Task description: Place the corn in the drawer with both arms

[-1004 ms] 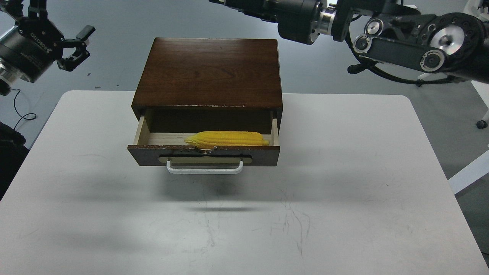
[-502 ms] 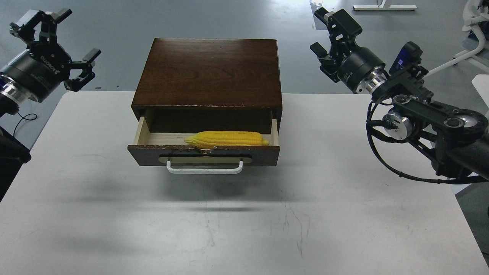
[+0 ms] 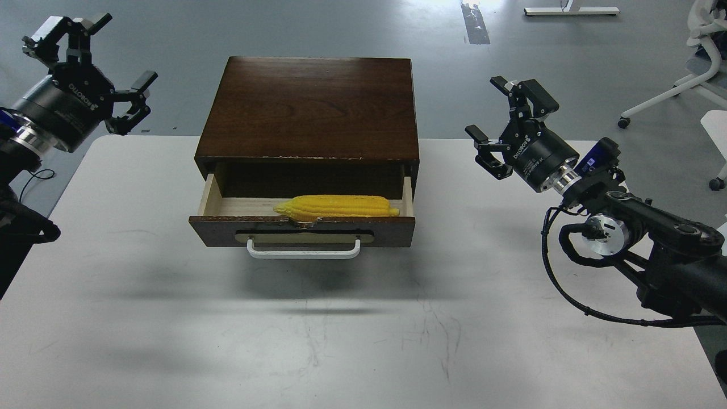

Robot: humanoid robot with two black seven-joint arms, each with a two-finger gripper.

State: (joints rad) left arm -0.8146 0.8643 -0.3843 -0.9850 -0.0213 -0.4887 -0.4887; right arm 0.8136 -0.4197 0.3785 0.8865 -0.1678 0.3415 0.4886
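The yellow corn (image 3: pixel 336 206) lies lengthwise inside the open drawer (image 3: pixel 302 231) of the dark brown wooden box (image 3: pixel 312 108), towards its right side. The drawer stands pulled out, its white bar handle (image 3: pixel 304 250) facing me. My left gripper (image 3: pixel 93 62) is open and empty, raised off the table's far left corner, well left of the box. My right gripper (image 3: pixel 505 122) is open and empty, held above the table to the right of the box.
The box sits at the back middle of the white table (image 3: pixel 352 318). A white office chair base (image 3: pixel 676 85) and a frame stand on the grey floor behind at the right. A cable (image 3: pixel 34 170) hangs at the far left.
My right arm has swung from high behind the box down and to the right, its gripper now beside the box. My left gripper sank slightly and shifted right. Corn and drawer unchanged.
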